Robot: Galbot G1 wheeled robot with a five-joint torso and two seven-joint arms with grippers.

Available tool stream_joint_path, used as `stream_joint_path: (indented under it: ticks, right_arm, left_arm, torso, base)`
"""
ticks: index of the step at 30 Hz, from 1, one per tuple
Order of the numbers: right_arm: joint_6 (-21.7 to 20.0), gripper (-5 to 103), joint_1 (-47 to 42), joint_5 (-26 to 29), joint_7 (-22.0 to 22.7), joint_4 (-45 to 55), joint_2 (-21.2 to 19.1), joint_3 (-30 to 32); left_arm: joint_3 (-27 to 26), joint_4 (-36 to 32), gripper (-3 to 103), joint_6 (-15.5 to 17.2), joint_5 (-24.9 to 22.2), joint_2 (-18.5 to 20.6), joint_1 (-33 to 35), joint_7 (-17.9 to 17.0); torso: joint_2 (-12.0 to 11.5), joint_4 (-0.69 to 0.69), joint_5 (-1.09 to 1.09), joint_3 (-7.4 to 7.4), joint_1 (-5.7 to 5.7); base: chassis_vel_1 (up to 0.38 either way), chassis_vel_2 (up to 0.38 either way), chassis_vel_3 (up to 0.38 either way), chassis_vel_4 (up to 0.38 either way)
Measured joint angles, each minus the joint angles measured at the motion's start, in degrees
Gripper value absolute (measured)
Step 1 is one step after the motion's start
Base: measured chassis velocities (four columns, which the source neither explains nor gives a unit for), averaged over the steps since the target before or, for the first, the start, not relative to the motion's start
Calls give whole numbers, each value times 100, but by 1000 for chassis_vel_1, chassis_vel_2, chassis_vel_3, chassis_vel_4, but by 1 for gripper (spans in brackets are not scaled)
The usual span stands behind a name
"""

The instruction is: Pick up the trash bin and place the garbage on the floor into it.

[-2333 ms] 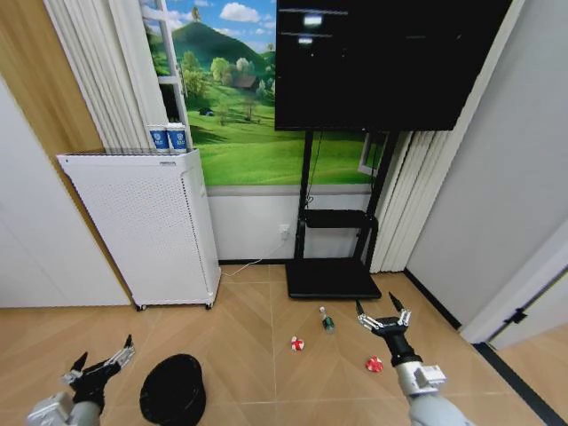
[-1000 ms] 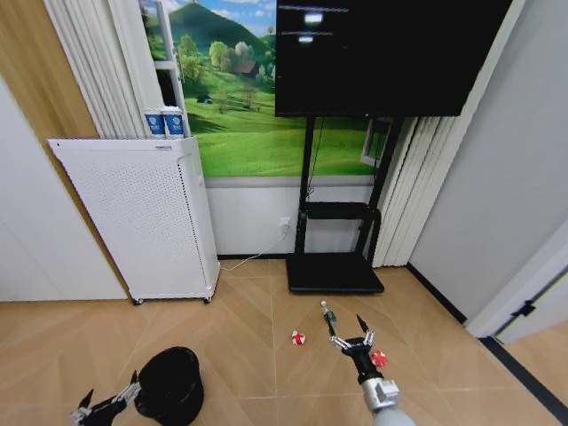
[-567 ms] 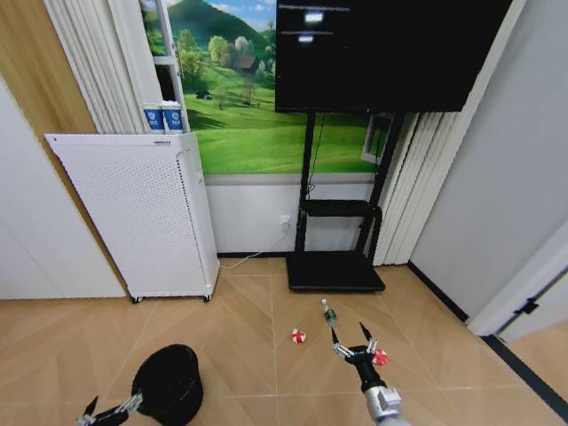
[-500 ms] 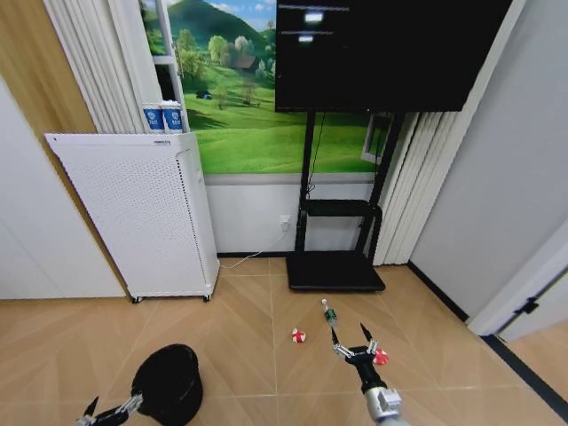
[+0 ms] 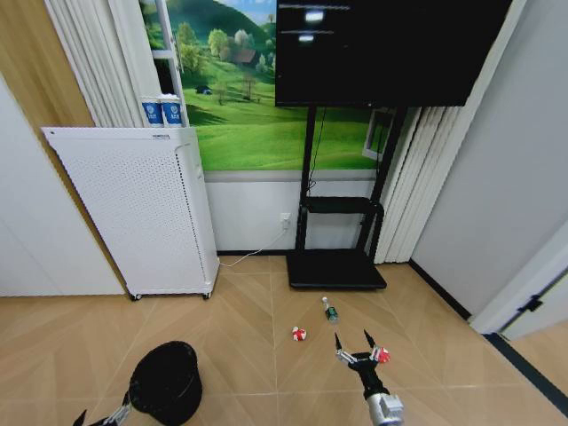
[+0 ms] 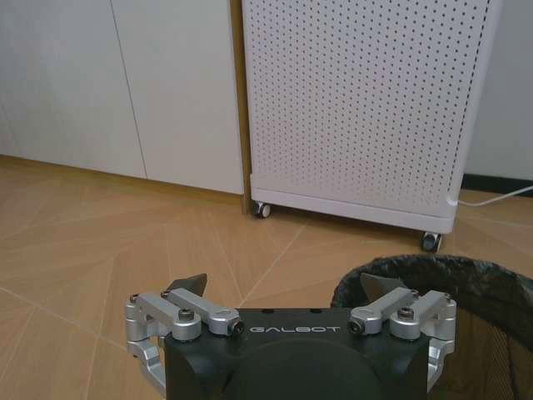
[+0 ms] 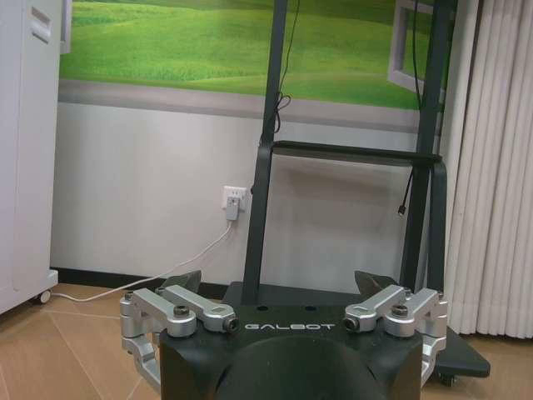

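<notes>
Trash bin first: the small round black mesh trash bin [image 5: 165,382] sits on the wood floor low in the head view, well in front of the tall white perforated appliance on casters [image 5: 133,213]. The left gripper [image 5: 99,417] pokes in just beside it at the bottom edge. Further right, the right gripper [image 5: 356,343] hangs released, prongs spread, close to a crumpled red-and-white wrapper [image 5: 382,356]. A second red-and-white wrapper [image 5: 299,334] and a little clear bottle with a green label [image 5: 330,311] lie nearer the black TV stand base [image 5: 335,271].

Left wrist view gets you the bin rim [image 6: 441,279] right beside one fingertip of the spread-wide, empty left gripper [image 6: 287,287].

Right wrist view has the right gripper [image 7: 281,287] spread and empty, facing the TV stand [image 7: 341,225] and a white wall socket [image 7: 232,202].
</notes>
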Motion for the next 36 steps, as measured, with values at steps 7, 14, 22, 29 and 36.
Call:
stream_joint_path:
  ticks: [7, 14, 22, 29, 36]
  right_arm:
    - [31, 100, -52, 3, 3, -16, 2, 56]
    - [60, 100, -128, -56, 11, -46, 0, 147]
    - [109, 100, -283, -224, 5, -28, 98, 188]
    - [140, 100, -428, -350, 1, -14, 176, 282]
    - [204, 100, -575, -491, -30, -24, 215, 443]
  left_arm:
    - [-1, 12, 100, -33, -288, -120, -97, 90]
    - [-75, 117, 100, -40, -507, -297, -252, 187]
    - [-203, 200, 100, -97, -707, -371, -307, 413]
    - [-239, 141, 100, -121, -928, -459, -306, 497]
    - [-289, 68, 100, -85, -985, -475, -273, 533]
  torso:
    - [-172, 1, 0, -119, -54]
    - [-321, 0, 0, -222, -98]
    - [-497, 0, -1, -343, -153]
    - [-516, 1, -1, -361, -156]
    - [-504, 0, 0, -354, -153]
  base:
    - [0, 0, 0, 0]
    - [0, 0, 0, 0]
    - [0, 0, 0, 0]
    - [0, 0, 0, 0]
    - [0, 0, 0, 0]
